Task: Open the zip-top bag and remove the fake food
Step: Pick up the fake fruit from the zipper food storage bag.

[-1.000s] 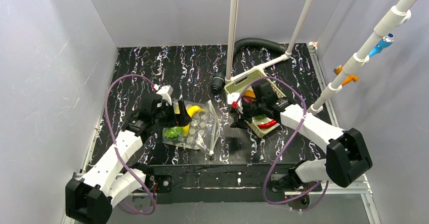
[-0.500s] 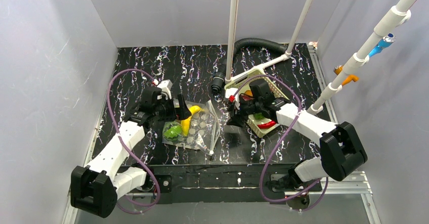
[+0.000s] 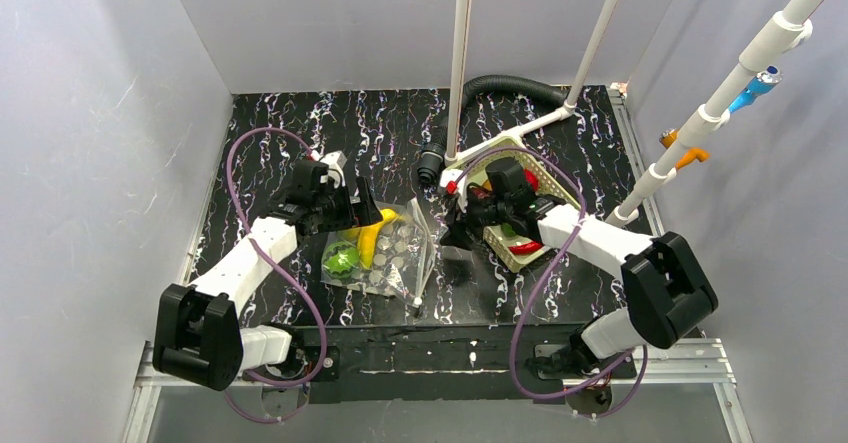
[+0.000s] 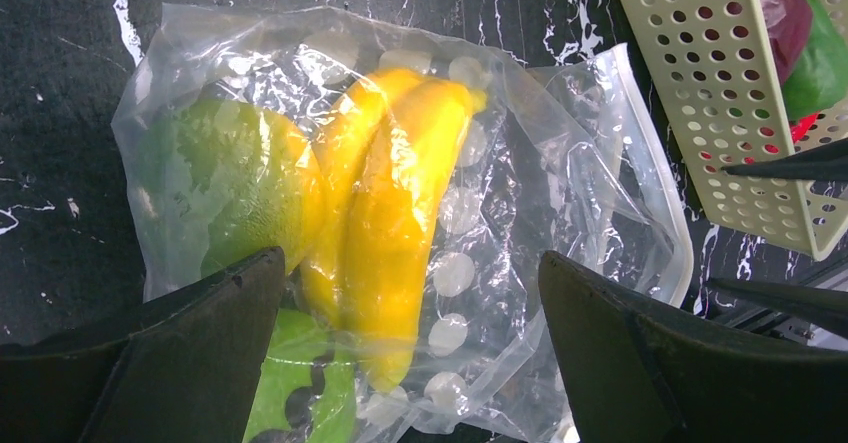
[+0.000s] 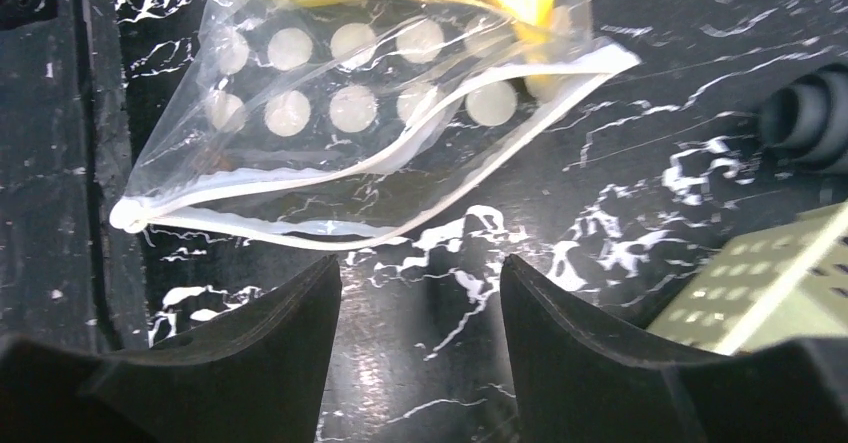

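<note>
Yellow banana (image 4: pixel 400 203) lies lengthwise under the wide-apart jaws of the left gripper (image 4: pixel 408 263) — the zip-top bag (image 5: pixel 300 138) mouth faces the right gripper (image 5: pixel 420 273) (parted, empty).

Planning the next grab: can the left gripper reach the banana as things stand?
Probably not directly: the banana lies inside the zip-top bag, plastic covering it under the open left gripper.

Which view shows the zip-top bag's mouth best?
Right wrist view: the zip-top bag lies close, its white zip strips parted. The left wrist view shows mostly the banana inside; the top view shows the bag small.
</note>
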